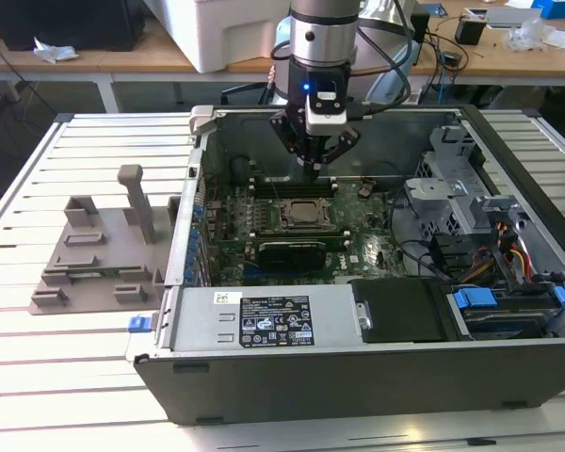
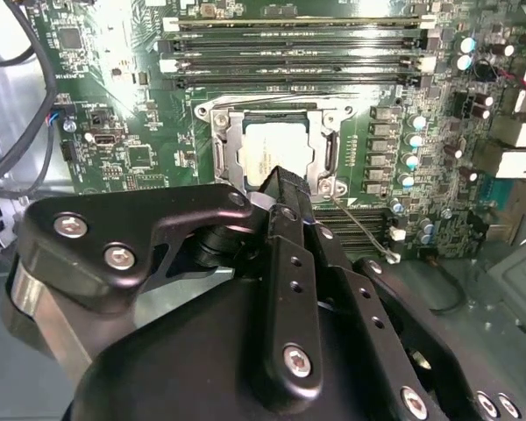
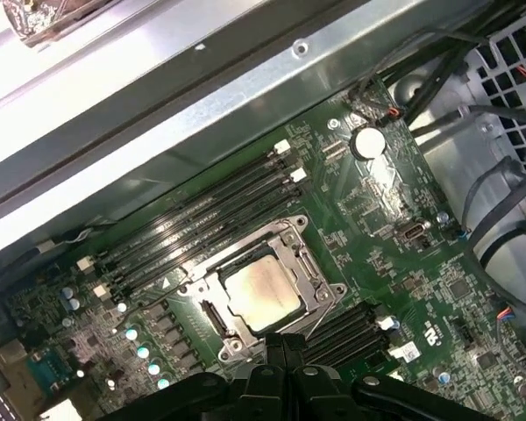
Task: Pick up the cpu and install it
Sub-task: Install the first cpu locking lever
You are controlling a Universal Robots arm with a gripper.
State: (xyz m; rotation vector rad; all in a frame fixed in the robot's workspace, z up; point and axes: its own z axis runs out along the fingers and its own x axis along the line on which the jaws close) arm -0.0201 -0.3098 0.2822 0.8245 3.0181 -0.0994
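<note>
Black, bolted gripper [image 2: 285, 189] links crowd the second wrist view, fingers pressed together with nothing between them, just above the socket [image 2: 276, 149]. Inside that metal-framed socket lies the cpu [image 3: 261, 294], a flat square with a dull silvery top. Green motherboard [image 3: 368, 237] surrounds the socket. Only the exterior view takes in the whole grey case [image 1: 358, 377].

We see open air above the socket [image 1: 306, 215]; memory slots [image 1: 292, 185] flank it, and the drive cage [image 1: 452, 179] crowds the exterior view's right.
</note>
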